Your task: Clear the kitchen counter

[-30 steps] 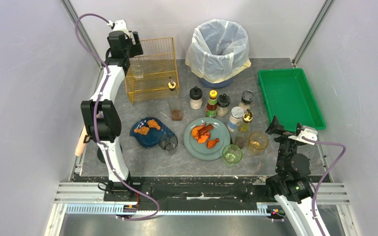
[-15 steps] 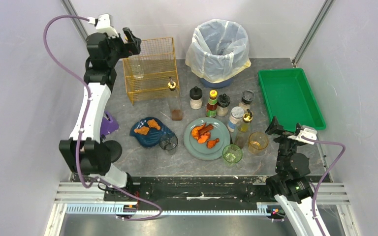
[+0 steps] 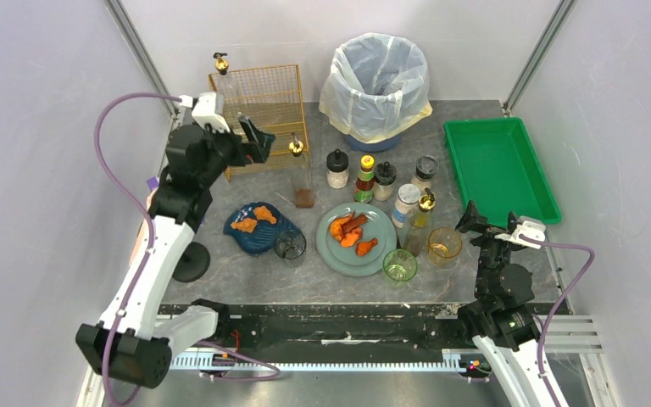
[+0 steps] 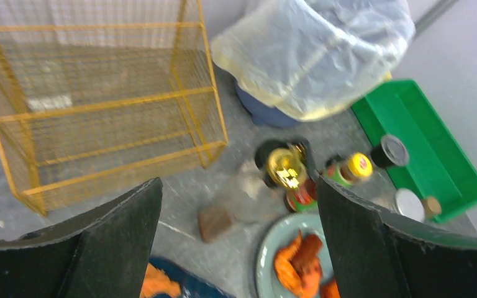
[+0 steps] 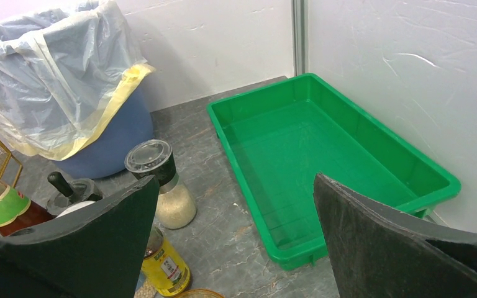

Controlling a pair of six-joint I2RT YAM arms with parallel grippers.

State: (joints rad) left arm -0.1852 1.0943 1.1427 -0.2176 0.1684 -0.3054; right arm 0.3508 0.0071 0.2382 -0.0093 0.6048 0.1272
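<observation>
Matte grey veined kitchen counter (image 3: pixel 246 275) holds a yellow wire-mesh rack (image 3: pixel 271 110); left gripper (image 4: pixel 236 186) and right gripper (image 5: pixel 235 180) gape wide, empty.

DESK: Where is the top camera?
PHOTOGRAPHER: High behind both arm bases, tilted down over the whole kitchen counter (image 3: pixel 246 278).
DESK: And the wrists?
PHOTOGRAPHER: The left looks steeply down from well above, with a gold-capped bottle (image 4: pixel 284 166) between the left fingers (image 4: pixel 99 248). The right sits low, close and slanted down, with the green tray (image 5: pixel 323 149) beyond the right fingers (image 5: pixel 68 248). All three views share the tray and the lined bin (image 5: pixel 49 68).
</observation>
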